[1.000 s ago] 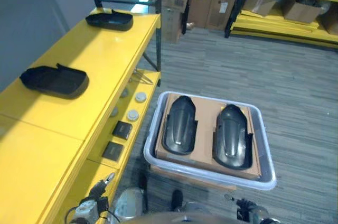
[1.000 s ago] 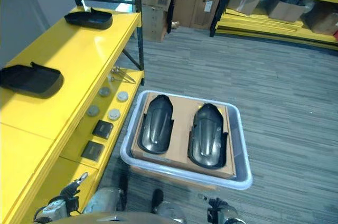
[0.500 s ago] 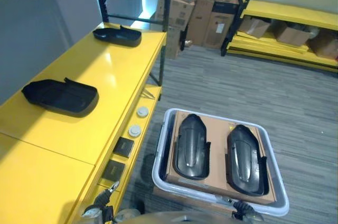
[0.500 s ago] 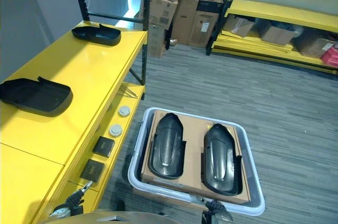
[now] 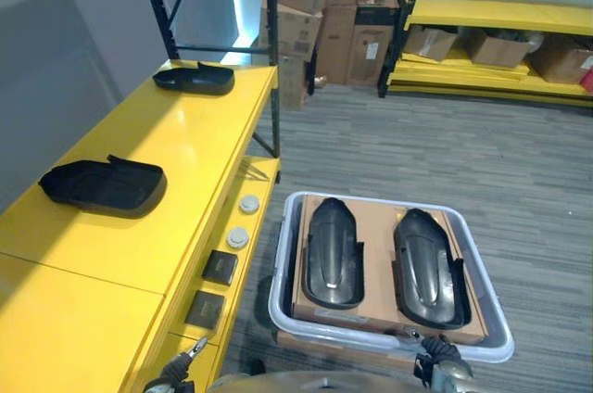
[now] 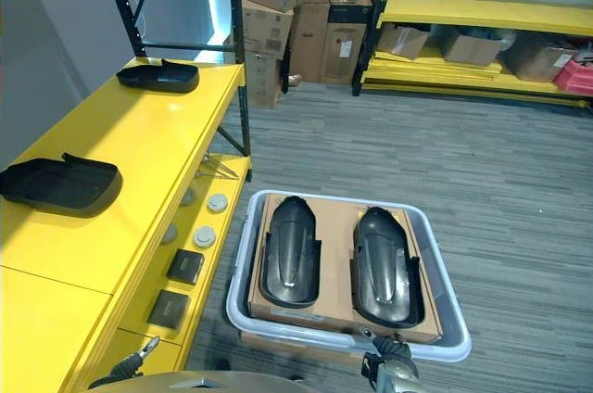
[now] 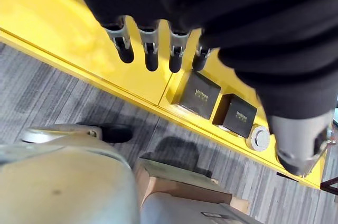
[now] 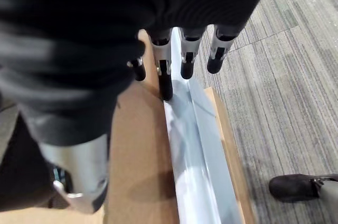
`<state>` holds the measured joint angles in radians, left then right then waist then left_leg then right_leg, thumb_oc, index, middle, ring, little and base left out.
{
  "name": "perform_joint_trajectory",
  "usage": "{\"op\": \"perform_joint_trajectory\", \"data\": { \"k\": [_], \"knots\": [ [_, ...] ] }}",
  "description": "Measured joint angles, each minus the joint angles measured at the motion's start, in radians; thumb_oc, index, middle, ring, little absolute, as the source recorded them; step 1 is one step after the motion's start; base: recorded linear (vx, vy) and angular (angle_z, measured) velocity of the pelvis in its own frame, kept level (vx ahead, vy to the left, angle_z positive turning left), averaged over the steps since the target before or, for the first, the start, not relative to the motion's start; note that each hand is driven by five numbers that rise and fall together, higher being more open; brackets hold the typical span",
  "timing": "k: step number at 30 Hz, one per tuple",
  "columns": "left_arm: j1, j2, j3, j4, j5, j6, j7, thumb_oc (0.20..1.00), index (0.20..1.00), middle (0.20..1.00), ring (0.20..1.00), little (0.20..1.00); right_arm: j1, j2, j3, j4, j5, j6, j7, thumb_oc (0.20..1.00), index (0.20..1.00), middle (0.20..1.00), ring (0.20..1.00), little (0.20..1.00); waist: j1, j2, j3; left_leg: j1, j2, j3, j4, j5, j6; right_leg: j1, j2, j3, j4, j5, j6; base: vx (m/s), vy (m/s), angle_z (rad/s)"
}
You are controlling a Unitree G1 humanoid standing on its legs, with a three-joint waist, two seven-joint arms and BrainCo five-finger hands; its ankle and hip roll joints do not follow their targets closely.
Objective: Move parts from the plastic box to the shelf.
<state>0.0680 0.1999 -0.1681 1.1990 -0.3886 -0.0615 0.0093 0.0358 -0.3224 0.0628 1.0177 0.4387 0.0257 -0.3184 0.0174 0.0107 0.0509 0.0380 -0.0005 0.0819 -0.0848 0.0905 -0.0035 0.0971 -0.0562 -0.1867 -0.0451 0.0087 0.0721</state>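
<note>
Eye views: two parts (image 5: 334, 252) lay on cardboard in the box (image 5: 283, 268), two others (image 5: 102, 185) on the shelf (image 5: 176, 133) | left wrist: left hand (image 7: 150, 44) relaxed, empty, box print reads Unitree | right wrist: right hand (image 8: 182, 49) relaxed over box rim, part cut off.

You have grey striped carpet (image 5: 463, 152) across the whole floor. At the far end, stacked cardboard cartons (image 5: 320, 4) stand between black rack uprights (image 5: 271, 31). To the far right, a low yellow rack (image 6: 482, 13) carries more cardboard boxes (image 6: 463, 44), with a pink item (image 6: 576, 73) at its right end. On the lower yellow ledge to your left, two small black boxes (image 5: 220, 267) (image 5: 204, 309) lie one behind the other, also seen side by side in the left wrist view (image 7: 197, 94). Farther along that ledge, four round grey discs (image 5: 249, 203) (image 5: 238, 237) lie near each other, and a thin wire-like piece (image 6: 217, 165) lies at the far end.
</note>
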Motion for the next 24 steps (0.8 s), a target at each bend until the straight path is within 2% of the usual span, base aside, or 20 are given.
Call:
{"op": "perform_joint_trajectory", "data": {
  "k": [8, 11, 14, 15, 17, 18, 19, 21, 22, 24],
  "knots": [
    [-0.005, 0.003, 0.001, 0.018, 0.032, 0.005, -0.015, 1.0, 1.0, 1.0, 1.0, 1.0, 0.027, 0.009, -0.046, 0.117, 0.047, -0.009, -0.035, 1.0, 1.0, 1.0, 1.0, 1.0, -0.008, -0.011, -0.01, 0.001, -0.001, 0.012, 0.006, 0.006, 0.01, -0.014, 0.0, 0.019, 0.017, 0.002, 0.006, -0.02, 0.037, -0.06],
    [-0.013, 0.003, -0.032, 0.028, 0.041, 0.006, -0.029, 1.0, 1.0, 1.0, 1.0, 1.0, 0.033, 0.016, -0.049, 0.134, 0.047, -0.03, -0.034, 1.0, 1.0, 1.0, 1.0, 1.0, -0.018, -0.018, -0.006, 0.0, -0.003, 0.034, 0.006, 0.003, 0.012, -0.051, -0.006, 0.04, 0.063, -0.002, 0.006, -0.13, 0.044, -0.27],
    [-0.021, 0.006, -0.047, 0.023, 0.042, 0.006, -0.036, 1.0, 1.0, 1.0, 1.0, 1.0, 0.025, 0.033, -0.072, 0.136, 0.047, -0.051, -0.031, 1.0, 1.0, 1.0, 1.0, 1.0, -0.012, -0.029, 0.015, 0.0, -0.002, 0.058, 0.002, -0.002, 0.016, -0.099, -0.014, 0.063, 0.13, -0.023, 0.028, -0.15, -0.058, -0.25],
    [-0.018, 0.014, -0.055, 0.002, 0.045, 0.003, -0.036, 1.0, 1.0, 1.0, 1.0, 1.0, 0.013, 0.044, -0.074, 0.135, 0.047, -0.054, -0.029, 1.0, 1.0, 1.0, 1.0, 1.0, -0.012, -0.03, 0.028, 0.001, -0.001, 0.06, 0.0, -0.002, 0.016, -0.109, -0.02, 0.064, 0.145, -0.035, 0.021, -0.2, -0.101, -0.31],
    [-0.018, 0.024, -0.067, -0.006, 0.041, 0.003, -0.036, 1.0, 1.0, 1.0, 1.0, 1.0, -0.002, 0.058, -0.074, 0.137, 0.047, -0.054, -0.024, 1.0, 1.0, 1.0, 1.0, 1.0, -0.001, -0.021, 0.043, -0.012, 0.011, 0.066, 0.0, 0.008, 0.026, -0.122, -0.03, 0.03, 0.142, -0.042, 0.023, -0.21, -0.133, -0.28],
    [-0.021, 0.026, -0.065, -0.008, 0.038, 0.002, -0.036, 1.0, 1.0, 1.0, 1.0, 1.0, -0.014, 0.062, -0.073, 0.138, 0.047, -0.054, -0.017, 1.0, 1.0, 1.0, 1.0, 1.0, 0.012, -0.007, 0.051, -0.03, 0.028, 0.076, 0.0, 0.016, 0.037, -0.143, -0.035, 0.004, 0.194, -0.054, 0.032, -0.22, -0.186, -0.22],
    [-0.026, 0.031, -0.053, -0.005, 0.036, 0.003, -0.036, 1.0, 1.0, 1.0, 1.0, 1.0, -0.024, 0.067, -0.065, 0.138, 0.047, -0.054, -0.015, 1.0, 1.0, 1.0, 1.0, 1.0, 0.018, -0.002, 0.053, -0.046, 0.044, 0.077, 0.0, 0.02, 0.043, -0.176, -0.054, 0.006, 0.288, -0.074, 0.03, -0.23, -0.221, -0.05],
    [-0.026, 0.048, -0.031, -0.007, 0.031, 0.003, -0.037, 1.0, 1.0, 1.0, 1.0, 1.0, -0.043, 0.075, -0.059, 0.138, 0.046, -0.06, -0.013, 1.0, 1.0, 1.0, 1.0, 1.0, 0.04, 0.006, 0.054, -0.06, 0.064, 0.064, 0.0, 0.039, 0.048, -0.183, -0.089, 0.024, 0.37, -0.116, 0.056, -0.26, -0.261, 0.19],
    [-0.028, 0.059, -0.031, -0.007, 0.026, 0.003, -0.037, 1.0, 1.0, 1.0, 1.0, 1.0, -0.054, 0.076, -0.038, 0.137, 0.046, -0.071, -0.013, 1.0, 1.0, 1.0, 1.0, 1.0, 0.047, 0.005, 0.054, -0.08, 0.07, 0.053, 0.0, 0.047, 0.043, -0.171, -0.1, 0.029, 0.357, -0.125, 0.062, -0.24, -0.264, 0.29],
    [-0.043, 0.072, -0.028, -0.003, 0.01, 0.001, -0.034, 1.0, 1.0, 1.0, 1.0, 1.0, -0.078, 0.076, -0.018, 0.136, 0.046, -0.087, -0.013, 1.0, 1.0, 1.0, 1.0, 1.0, 0.071, -0.005, 0.051, -0.123, 0.084, 0.047, 0.007, 0.073, 0.011, -0.143, -0.094, 0.034, 0.264, -0.123, 0.06, -0.18, -0.256, 0.13]
  ]
}}
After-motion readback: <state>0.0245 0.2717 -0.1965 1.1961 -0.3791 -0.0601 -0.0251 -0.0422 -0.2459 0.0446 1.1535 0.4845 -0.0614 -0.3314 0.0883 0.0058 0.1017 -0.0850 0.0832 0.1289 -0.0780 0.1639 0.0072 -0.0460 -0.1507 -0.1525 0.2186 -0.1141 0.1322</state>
